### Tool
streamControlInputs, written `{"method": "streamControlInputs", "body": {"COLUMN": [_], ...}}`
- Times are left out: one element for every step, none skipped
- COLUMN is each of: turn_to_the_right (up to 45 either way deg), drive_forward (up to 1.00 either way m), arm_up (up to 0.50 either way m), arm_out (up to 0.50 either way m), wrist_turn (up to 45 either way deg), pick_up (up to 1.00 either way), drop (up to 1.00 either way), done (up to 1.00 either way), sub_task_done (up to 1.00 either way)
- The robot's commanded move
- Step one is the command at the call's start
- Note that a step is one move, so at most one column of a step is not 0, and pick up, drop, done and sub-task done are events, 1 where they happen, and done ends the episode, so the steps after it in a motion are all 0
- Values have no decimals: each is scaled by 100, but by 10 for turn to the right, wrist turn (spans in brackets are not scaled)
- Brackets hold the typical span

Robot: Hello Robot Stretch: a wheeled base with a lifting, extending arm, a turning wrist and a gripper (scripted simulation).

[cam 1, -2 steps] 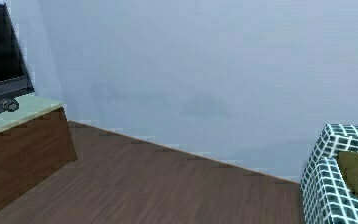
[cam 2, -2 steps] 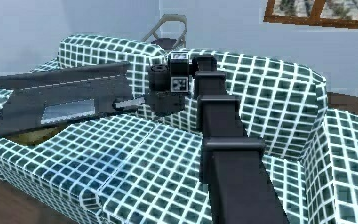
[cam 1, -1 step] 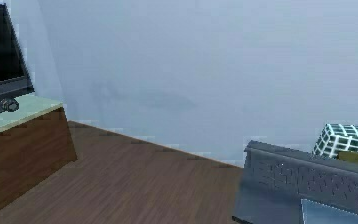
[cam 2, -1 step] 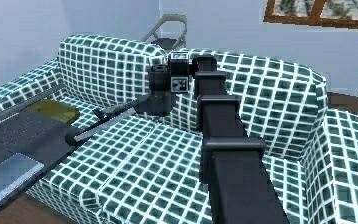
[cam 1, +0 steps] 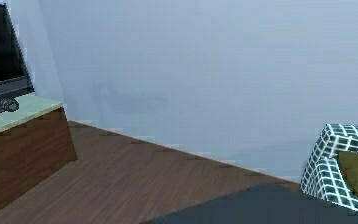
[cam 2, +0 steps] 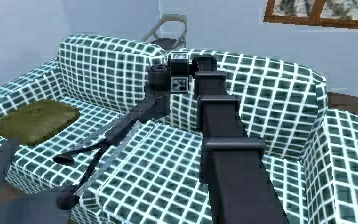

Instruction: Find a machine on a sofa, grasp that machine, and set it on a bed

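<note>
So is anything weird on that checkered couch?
No. A dark spindly thing shows in front of the sofa, near an olive cushion. It is my own gripper with long thin fingers, not something lying on a couch.

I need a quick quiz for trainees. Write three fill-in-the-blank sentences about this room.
1. The olive cushion lies on the checked ___.
2. On the wooden cabinet stands a dark ___.
3. The floor is made of dark ___.
Missing words: sofa; television; wood.
</note>
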Motion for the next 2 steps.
{"method": "streamControlInputs", "body": {"turn_to_the_right": [0,0], "drive_forward": [0,0], "arm_up": [0,0], "arm_out": [0,-24], "wrist_turn": [-90,0], "pick_up": [0,0], "drop": [0,0], "done": [0,0], "sub_task_done": [0,0]}}
